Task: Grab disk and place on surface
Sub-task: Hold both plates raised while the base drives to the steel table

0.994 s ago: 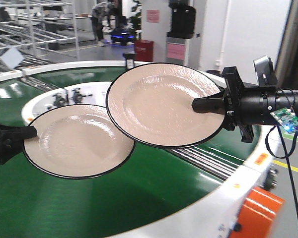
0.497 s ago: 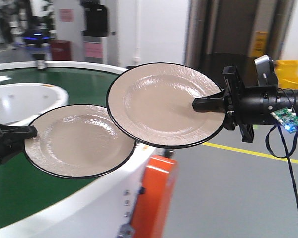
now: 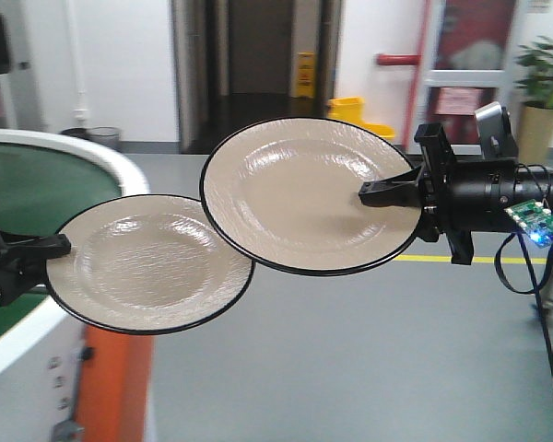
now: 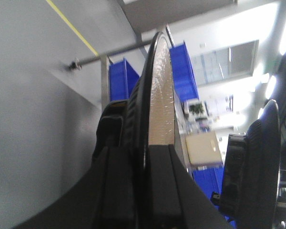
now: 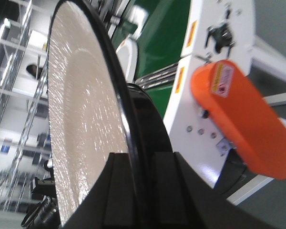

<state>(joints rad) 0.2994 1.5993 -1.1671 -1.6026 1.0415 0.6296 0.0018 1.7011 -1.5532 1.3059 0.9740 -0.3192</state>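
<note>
**Exterior front-facing view.** 2 beige disks with black rims are held in the air, each gripped at its outer edge. The left disk (image 3: 152, 267) is pinched at its left rim by the left gripper (image 3: 60, 247), whose jaws are closed on the edge. The right disk (image 3: 304, 198) is held higher and is tilted toward the camera. Its right rim is pinched by the right gripper (image 3: 376, 191). The lower left edge of the right disk overlaps the upper right edge of the left disk. Whether the 2 touch cannot be told. A green conveyor belt (image 3: 18, 193) with a white rim is seen at the far left, with an orange panel (image 3: 115, 387) below it. Grey floor with a yellow line (image 3: 498, 260) lies beneath both disks. A small circuit board (image 3: 535, 221) is seen on the right arm.

**Left wrist-mounted view.** The left disk (image 4: 159, 95) is seen edge-on and upright in the frame. It is clamped between the 2 black fingers (image 4: 121, 191) of the left gripper (image 4: 144, 183). Blue bins (image 4: 117, 81) are seen behind it.

**Right wrist-mounted view.** The right disk (image 5: 81, 119) is seen nearly edge-on, with its textured face to the left. Its rim is clamped in the right gripper (image 5: 136, 191). The conveyor belt (image 5: 167, 28) and the orange panel (image 5: 243, 124) are seen beyond it.
</note>
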